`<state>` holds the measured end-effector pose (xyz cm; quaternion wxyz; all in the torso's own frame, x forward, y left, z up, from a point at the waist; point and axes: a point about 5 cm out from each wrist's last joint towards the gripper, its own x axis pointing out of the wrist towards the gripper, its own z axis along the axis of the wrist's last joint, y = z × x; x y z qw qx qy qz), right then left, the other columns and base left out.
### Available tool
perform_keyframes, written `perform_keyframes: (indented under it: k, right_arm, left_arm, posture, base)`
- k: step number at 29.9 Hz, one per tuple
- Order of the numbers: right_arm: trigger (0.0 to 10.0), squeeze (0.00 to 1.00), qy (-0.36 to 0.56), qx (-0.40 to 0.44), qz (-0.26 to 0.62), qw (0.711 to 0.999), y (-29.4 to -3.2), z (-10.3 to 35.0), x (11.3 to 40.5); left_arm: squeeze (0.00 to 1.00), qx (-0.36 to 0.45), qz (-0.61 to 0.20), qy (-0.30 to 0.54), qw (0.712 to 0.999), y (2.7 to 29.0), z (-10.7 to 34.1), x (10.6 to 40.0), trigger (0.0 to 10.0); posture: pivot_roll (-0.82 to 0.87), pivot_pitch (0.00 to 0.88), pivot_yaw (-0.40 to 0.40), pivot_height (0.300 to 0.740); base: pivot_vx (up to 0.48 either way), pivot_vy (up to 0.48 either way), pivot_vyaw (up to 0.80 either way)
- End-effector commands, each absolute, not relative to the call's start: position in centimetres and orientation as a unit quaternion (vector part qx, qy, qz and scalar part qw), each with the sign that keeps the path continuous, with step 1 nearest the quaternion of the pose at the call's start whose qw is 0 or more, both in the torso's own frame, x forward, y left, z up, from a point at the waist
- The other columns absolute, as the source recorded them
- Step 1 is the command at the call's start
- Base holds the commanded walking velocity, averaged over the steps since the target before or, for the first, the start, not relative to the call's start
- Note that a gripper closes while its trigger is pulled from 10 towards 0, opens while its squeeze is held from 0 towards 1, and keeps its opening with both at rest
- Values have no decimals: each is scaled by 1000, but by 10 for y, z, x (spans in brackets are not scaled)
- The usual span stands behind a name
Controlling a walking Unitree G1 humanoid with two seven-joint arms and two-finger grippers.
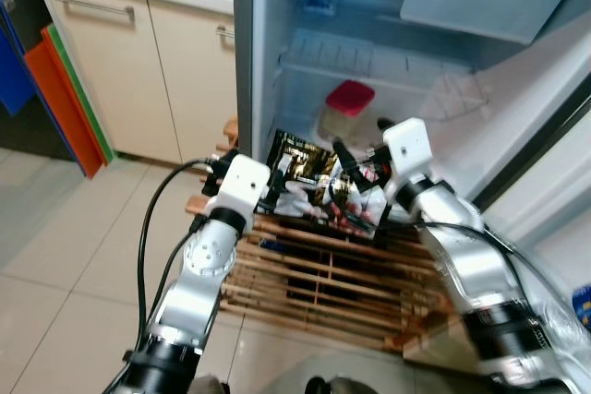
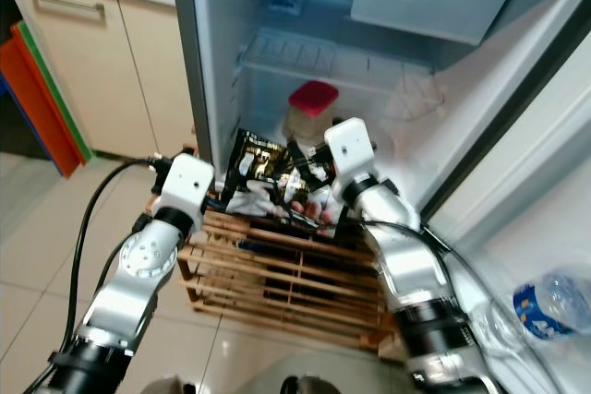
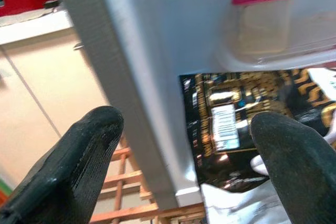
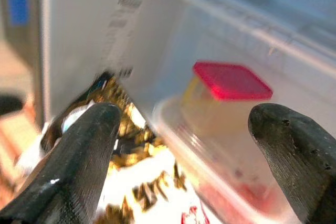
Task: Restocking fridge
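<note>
Restocking fridge: both arms raised at the open compartment

Reaching from the left, the left gripper (image 3: 184, 145) hovers at the fridge's left wall (image 1: 251, 53) with its jaws wide and nothing between them; the grey wall edge lies between the two fingers, and the black-and-gold packet (image 3: 236, 124) lies ahead toward the inner finger; the cream cabinet (image 1: 120, 71) and the orange and blue boards (image 1: 55, 99) stand further left, well apart from the work.

Beneath the arms a wooden crate (image 1: 323, 283) stands on the tiled floor in front of the fridge; the packets are heaped at its far edge, against the fridge sill; the long axis of the black-and-gold packet runs roughly across the fridge opening, from one arm toward the other.

Further right, the right gripper (image 4: 184, 145) hovers above the packets with jaws wide and empty; the red-lidded container (image 4: 226, 103) sits directly ahead of it inside the fridge, on the bottom level under the clear shelf (image 1: 369, 66); judged from position, the right arm is nearer the container and the left arm nearer the black-and-gold packet.

A water bottle (image 2: 545, 306) lies on the floor at far right.

Hidden or unclear: the packets' lower parts are masked by both wrists; their count and print cannot be made out; the container's contents are blurred.
</note>
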<state>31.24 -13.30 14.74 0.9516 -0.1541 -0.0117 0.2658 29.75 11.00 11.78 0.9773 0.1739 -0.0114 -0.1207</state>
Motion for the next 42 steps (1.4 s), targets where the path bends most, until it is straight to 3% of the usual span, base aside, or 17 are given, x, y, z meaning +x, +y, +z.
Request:
perform_keyframes:
  k: [1, 4, 13, 32, 37, 38, 39, 41, 42]
  right_arm:
    - [10000, 0, 11, -180, 279, 943, -135, 141, 310]
    - [10000, 0, 50, -249, 303, 919, -139, 117, 314]
    - [10000, 0, 79, -201, 338, 916, -119, 114, 326]
    - [10000, 0, 102, -274, 369, 882, -104, 90, 340]
    - [10000, 0, 107, -273, 337, 895, -105, 88, 347]
    - [6627, 0, 109, -267, 320, 902, -106, 88, 350]
    - [3961, 0, 109, -264, 309, 907, -106, 89, 352]
    - [3686, 0, 109, -254, 291, 916, -104, 89, 355]
    - [0, 0, 109, -253, 289, 917, -103, 89, 355]
  left_arm:
    - [0, 170, -135, -14, 976, 103, 119, 299, 10000]
    - [0, 167, -141, -18, 976, 97, 121, 303, 10000]
    - [0, 166, -139, -24, 976, 98, 125, 305, 10000]
    - [0, 173, -132, -27, 976, 103, 127, 305, 10000]
    - [0, 173, -130, -28, 976, 104, 127, 306, 10000]
    - [0, 173, -129, -29, 976, 104, 127, 306, 10000]
    - [0, 174, -129, -29, 976, 104, 127, 306, 10000]
    - [0, 173, -129, -30, 976, 103, 128, 306, 10000]
    - [0, 173, -129, -30, 976, 103, 128, 307, 10000]
  posture:
    - [13, 37, -86, 740]
    - [13, 29, -83, 740]
    - [31, 26, -82, 740]
    - [66, 17, -89, 740]
    - [68, 9, -95, 740]
    - [68, 9, -95, 740]
    - [68, 9, -95, 740]
    - [69, 9, -95, 740]
    - [68, 9, -94, 740]
  base:
    - [0, 0, 0]
    - [0, 0, 0]
    - [0, 0, 0]
    - [0, 0, 0]
    - [0, 0, 0]
    - [0, 0, 0]
    - [0, 0, 0]
    - [0, 0, 0]
    - [0, 0, 0]
